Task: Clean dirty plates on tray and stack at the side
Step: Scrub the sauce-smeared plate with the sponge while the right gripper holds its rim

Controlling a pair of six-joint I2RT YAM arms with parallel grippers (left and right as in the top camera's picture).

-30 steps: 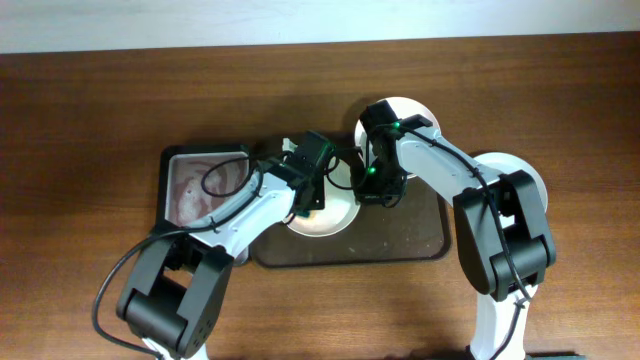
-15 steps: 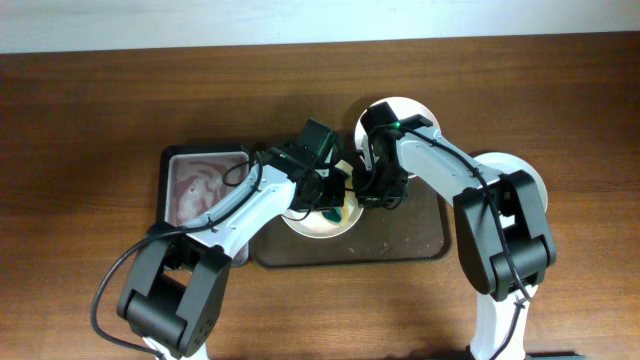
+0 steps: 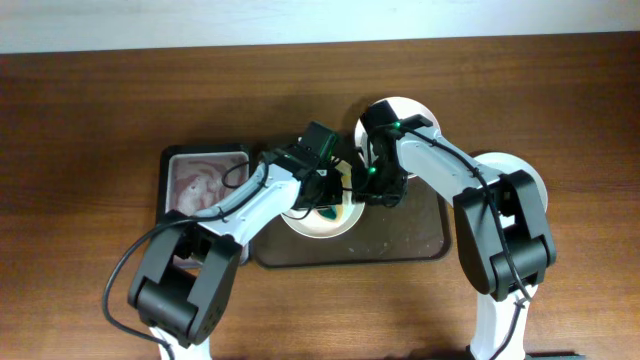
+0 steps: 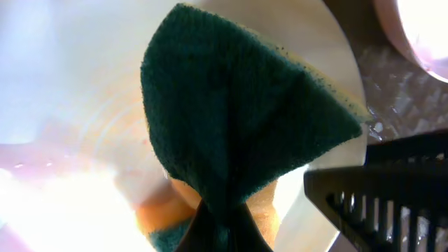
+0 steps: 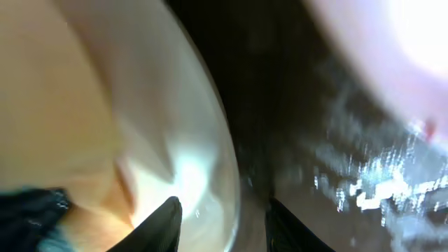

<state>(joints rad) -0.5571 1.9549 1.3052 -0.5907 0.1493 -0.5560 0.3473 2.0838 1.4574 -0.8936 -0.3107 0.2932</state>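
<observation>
Scrubbing the plate point(image 3: 312, 229) beneath with a sponge point(image 4: 231, 119) pinched tight in the left gripper point(image 3: 328, 196); straddling its rim (steadying, presumably) with the right gripper point(image 5: 224, 227) parted.

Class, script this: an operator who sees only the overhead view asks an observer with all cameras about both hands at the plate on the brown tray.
Operator: What is the left hand gripping?
Observer: A sponge: dark green scouring face, yellow foam beneath, over the plate.
Operator: Is the right hand clamped on the rim?
Observer: No; its fingers stand apart, one either side of the rim.
</observation>
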